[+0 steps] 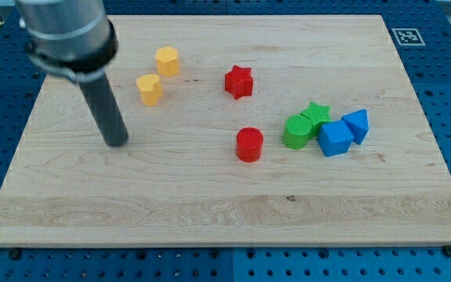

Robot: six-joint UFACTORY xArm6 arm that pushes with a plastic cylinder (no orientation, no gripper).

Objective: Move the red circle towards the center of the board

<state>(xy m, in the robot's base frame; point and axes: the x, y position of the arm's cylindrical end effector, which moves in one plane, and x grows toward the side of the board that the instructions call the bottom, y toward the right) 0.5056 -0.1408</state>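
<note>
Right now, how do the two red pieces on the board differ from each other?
The red circle is a round cylinder, while the red star has pointed arms. The red circle sits lower in the view, close to the green blocks; the red star sits higher, nearer the yellow blocks. Both share the same red colour, stand alone, and my tip touches neither.
</note>
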